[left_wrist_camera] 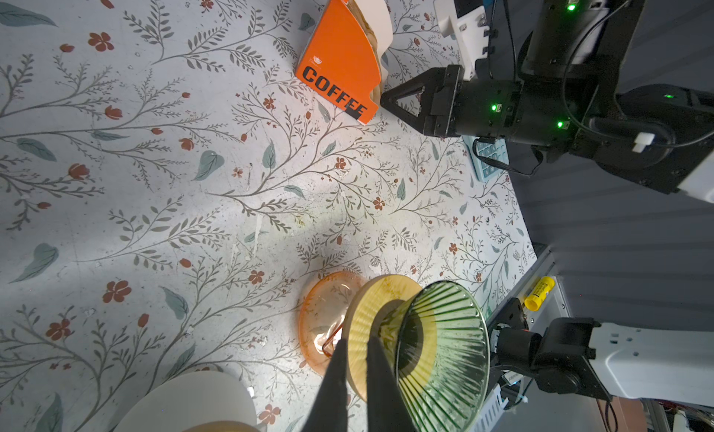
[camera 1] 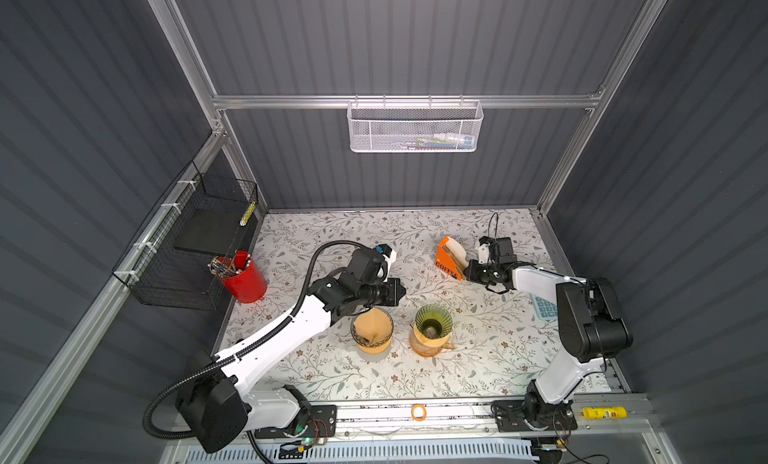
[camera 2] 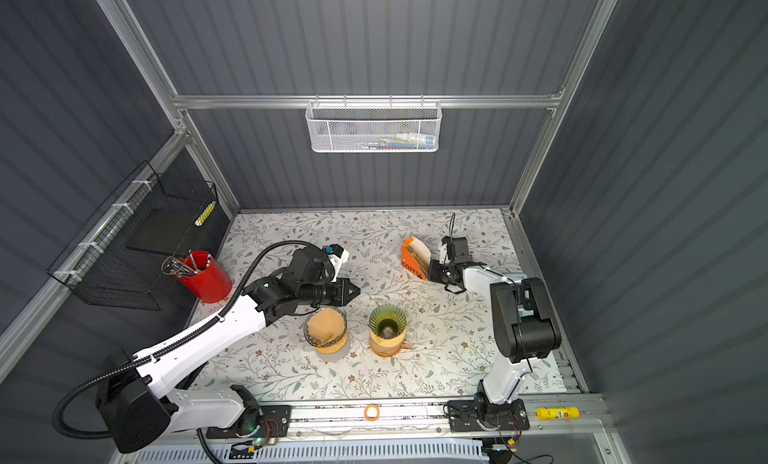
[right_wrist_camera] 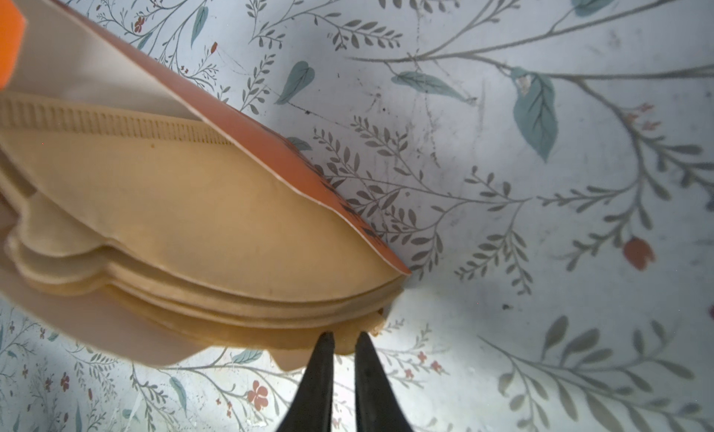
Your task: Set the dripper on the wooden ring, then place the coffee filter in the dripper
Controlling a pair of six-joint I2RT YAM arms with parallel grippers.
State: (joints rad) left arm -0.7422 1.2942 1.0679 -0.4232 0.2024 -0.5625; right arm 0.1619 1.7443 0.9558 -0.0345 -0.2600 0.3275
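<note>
An orange box marked COFFEE stands at the back right and holds a stack of brown coffee filters. My right gripper is at the stack's rim, shut on the edge of the lowest coffee filter. The green ribbed dripper sits on an orange glass carafe mid-table, with no paper in it. My left gripper is shut and holds nothing, behind and left of that dripper.
A second glass dripper lined with a brown filter stands left of the green one. There is a red pen cup and a black wire basket at left. A teal calculator lies at right. A tape ring and a yellow tube rest on the front rail.
</note>
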